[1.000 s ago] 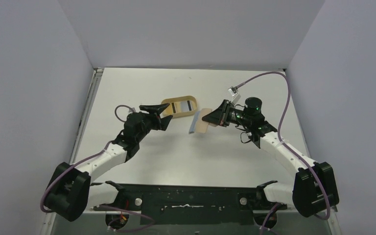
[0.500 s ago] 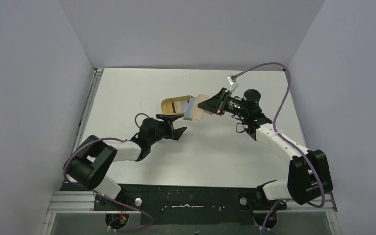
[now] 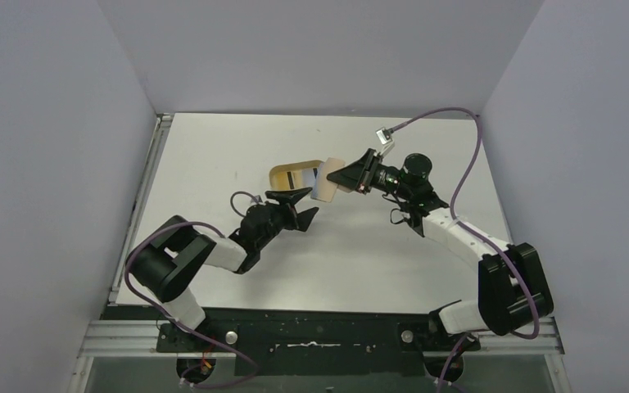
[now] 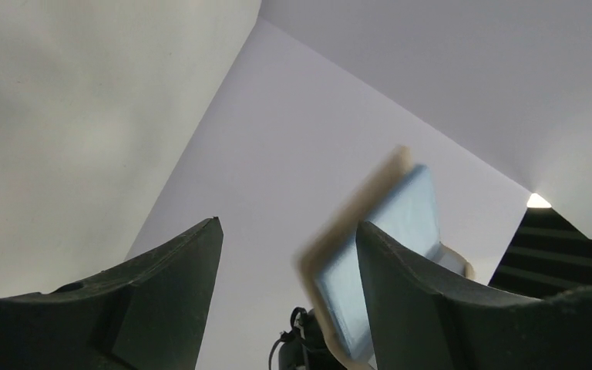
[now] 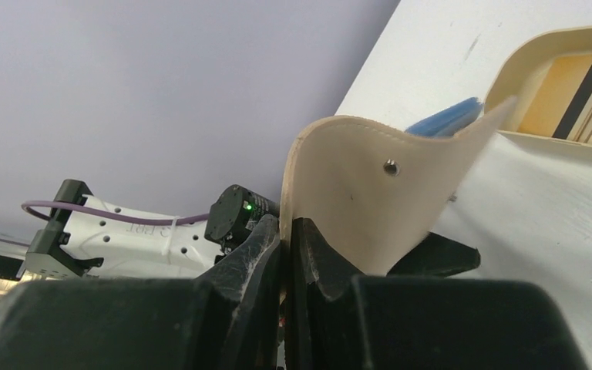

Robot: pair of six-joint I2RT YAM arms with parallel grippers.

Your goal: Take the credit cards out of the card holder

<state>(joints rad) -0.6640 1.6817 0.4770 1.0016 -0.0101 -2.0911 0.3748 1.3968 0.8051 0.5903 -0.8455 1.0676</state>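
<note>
- Your right pincer [image 3: 346, 176] is clamped shut on the card holder [image 3: 325, 183], holding it above the worktop [image 3: 237, 155].
- Your left pincer [image 3: 304, 205] gapes empty just near-left of it, facing its blue lining [image 4: 389, 231].
- One yellow and one pale blue-grey credit card [image 5: 566, 96] lie in the tray [image 3: 281, 171] beyond.

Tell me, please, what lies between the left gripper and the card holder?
Nothing: in the top view only a short stretch of bare table shows between the open left gripper and the card holder.
</note>
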